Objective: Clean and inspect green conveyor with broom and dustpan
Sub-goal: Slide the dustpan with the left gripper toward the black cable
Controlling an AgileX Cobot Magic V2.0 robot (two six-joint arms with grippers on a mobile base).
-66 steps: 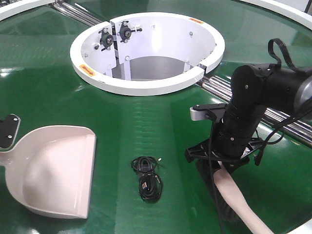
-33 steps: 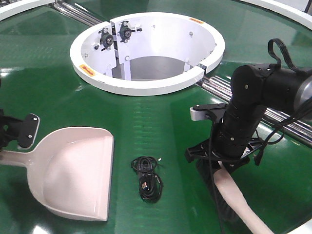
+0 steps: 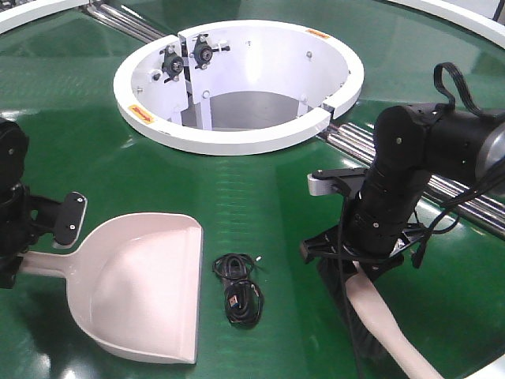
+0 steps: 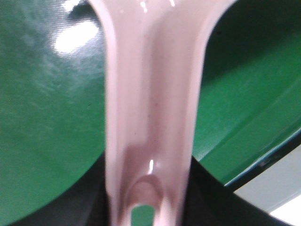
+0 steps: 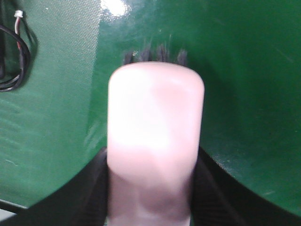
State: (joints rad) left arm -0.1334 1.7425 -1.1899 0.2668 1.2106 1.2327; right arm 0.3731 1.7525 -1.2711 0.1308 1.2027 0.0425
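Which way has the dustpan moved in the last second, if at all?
Yes. The dustpan has slid right, toward the black cable bundle, which stayed put on the green conveyor.

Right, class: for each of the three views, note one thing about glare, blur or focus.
Front view: sharp, light reflections streaking the green conveyor. Left wrist view: the dustpan handle fills the frame, soft and blurred, white glare upper left. Right wrist view: the broom is washed out and unfocused, glare at top.
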